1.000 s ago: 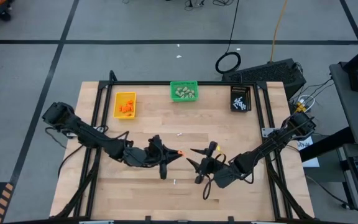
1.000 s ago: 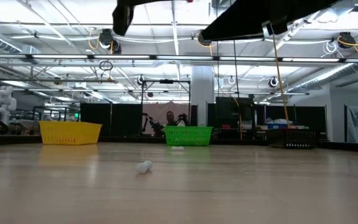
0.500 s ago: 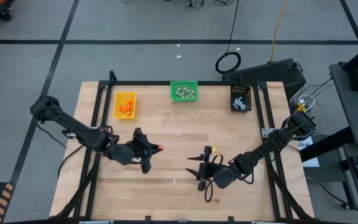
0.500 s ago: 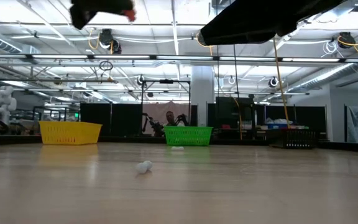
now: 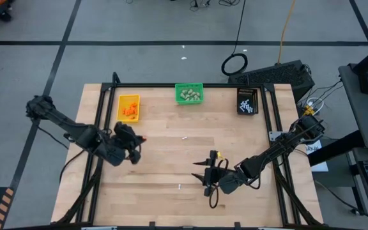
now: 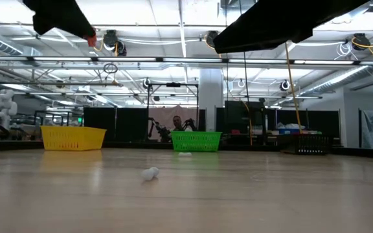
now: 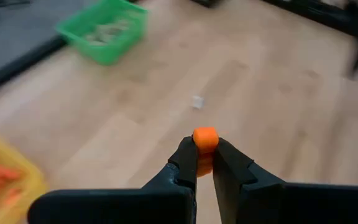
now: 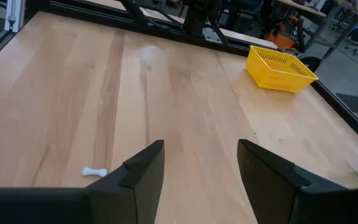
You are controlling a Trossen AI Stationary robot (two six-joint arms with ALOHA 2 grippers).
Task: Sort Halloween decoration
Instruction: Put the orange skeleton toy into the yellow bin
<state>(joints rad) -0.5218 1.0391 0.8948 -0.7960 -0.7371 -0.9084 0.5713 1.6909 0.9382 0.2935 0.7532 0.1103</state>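
My left gripper (image 6: 60,16) is cut off by the low view's upper edge, only a dark mass with an orange bit (image 6: 92,41) at its tip. My right arm there is a black slab at twelve to two o'clock, its fingers in frame at the lower-left end. The black bin's (image 5: 247,101) contents are too small to identify. The yellow bin (image 7: 5,177) is blurred and cropped in my left wrist view.

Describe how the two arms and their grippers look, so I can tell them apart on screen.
Both look alike: dark, jointed black arms ending in two black wedge-shaped fingers. The left gripper shows plain tapered fingers; the right gripper has broader, angular fingers. The high view shows black cables along both arms.
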